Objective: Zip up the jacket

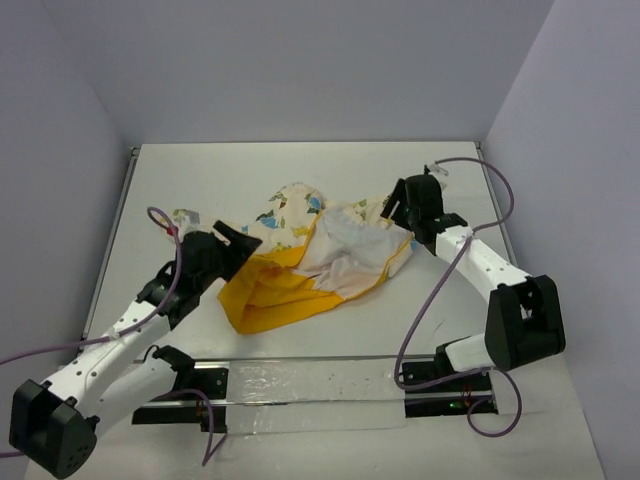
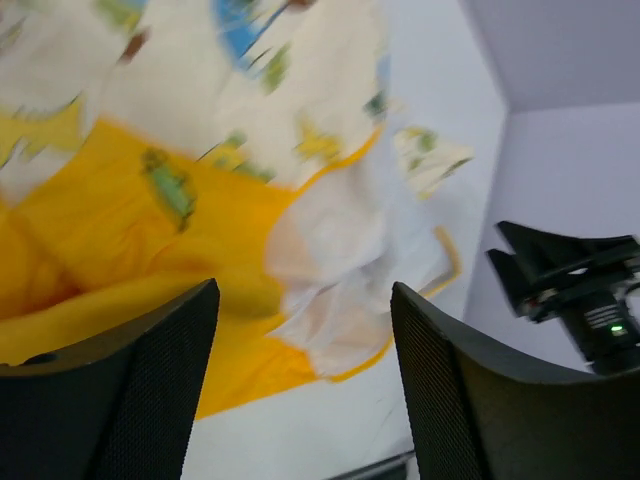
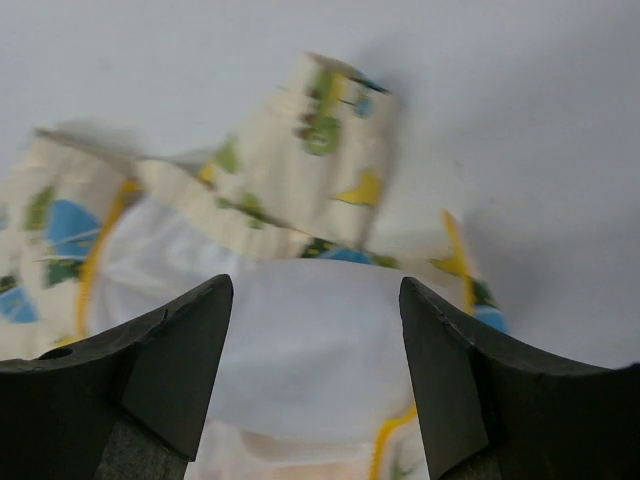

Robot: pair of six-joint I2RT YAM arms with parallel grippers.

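The jacket (image 1: 310, 262) lies crumpled in the middle of the table, cream fabric with cartoon animals at the back, a yellow-orange panel at the front left and a white inner side at the right. My left gripper (image 1: 243, 240) is open and empty at its left edge, a little above it; in the left wrist view (image 2: 305, 330) the yellow panel with a green patch (image 2: 168, 185) lies below the fingers. My right gripper (image 1: 392, 210) is open and empty at the jacket's right edge; in the right wrist view (image 3: 315, 330) the white fabric (image 3: 300, 350) shows between the fingers.
The white table (image 1: 300, 170) is closed in by grey walls at the back and both sides. A metal rail (image 1: 300, 385) with the arm bases runs along the near edge. Purple cables loop off both arms.
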